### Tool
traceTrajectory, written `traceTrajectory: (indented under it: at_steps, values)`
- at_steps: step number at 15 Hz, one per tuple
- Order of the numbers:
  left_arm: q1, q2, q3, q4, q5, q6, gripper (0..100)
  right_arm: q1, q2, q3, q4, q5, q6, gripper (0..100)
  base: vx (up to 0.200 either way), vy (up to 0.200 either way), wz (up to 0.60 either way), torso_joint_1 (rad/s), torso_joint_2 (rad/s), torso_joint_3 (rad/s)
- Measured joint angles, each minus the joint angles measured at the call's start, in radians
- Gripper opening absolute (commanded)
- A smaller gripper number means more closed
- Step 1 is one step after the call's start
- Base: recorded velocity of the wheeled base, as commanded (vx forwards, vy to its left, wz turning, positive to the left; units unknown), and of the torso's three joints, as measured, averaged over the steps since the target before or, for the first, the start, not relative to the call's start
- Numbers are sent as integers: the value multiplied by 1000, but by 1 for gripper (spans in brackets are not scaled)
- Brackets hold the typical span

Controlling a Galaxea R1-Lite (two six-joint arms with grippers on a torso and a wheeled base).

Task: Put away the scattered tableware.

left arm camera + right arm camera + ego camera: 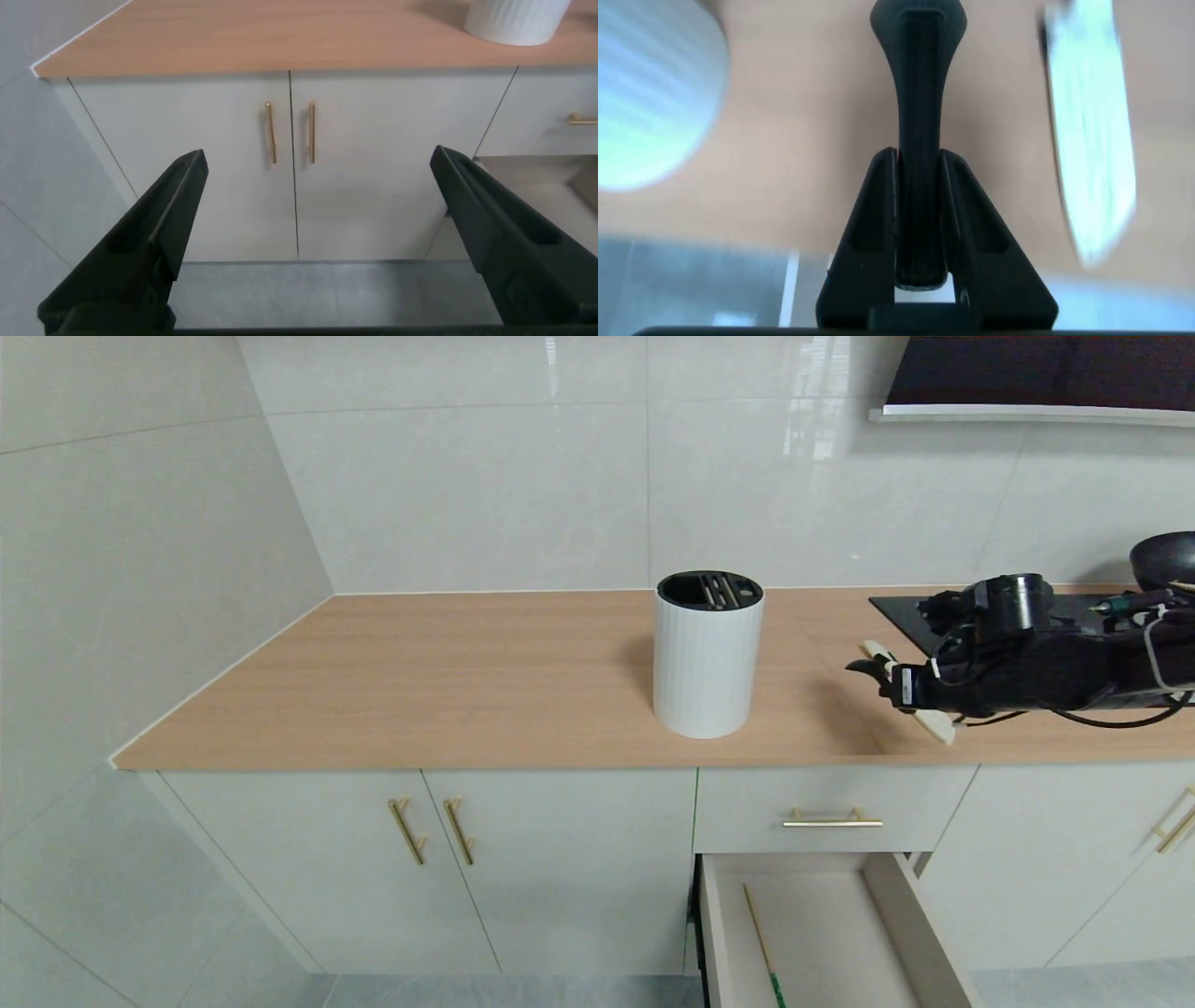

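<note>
Drawer (812, 933) hanging open below; I'm holding right arm (1074, 672) level over counter (467, 681), right gripper (917, 163) pinching black handle (915, 56); left gripper (318, 163) hanging low, fingers (140, 252) spread, facing cabinet doors (187, 168).

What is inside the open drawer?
One thin chopstick, green-tipped, lies along the left side of the open drawer. Its rear is in view just short of the upper drawer.

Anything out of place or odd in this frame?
Two things. A pale utensil lies loose on the countertop, outside the white holder, by the right gripper, which is shut on a black handle. Below, a drawer stands pulled open with one thin stick in it. Nothing looks spilled or broken.
</note>
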Motion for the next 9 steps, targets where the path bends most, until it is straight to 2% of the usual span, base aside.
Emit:
traceTrajectory:
  at_steps: [5,7,9]
  values:
    - [0,0,0,0,0,0,100,4,-251,363,-92,-46,5,0,0,0,0,0,0,0]
    - [0,0,0,0,0,0,100,14,-352,528,-159,-49,3,0,0,0,0,0,0,0]
    - [0,0,0,0,0,0,100,24,-398,633,-240,-53,-3,0,0,0,0,0,0,0]
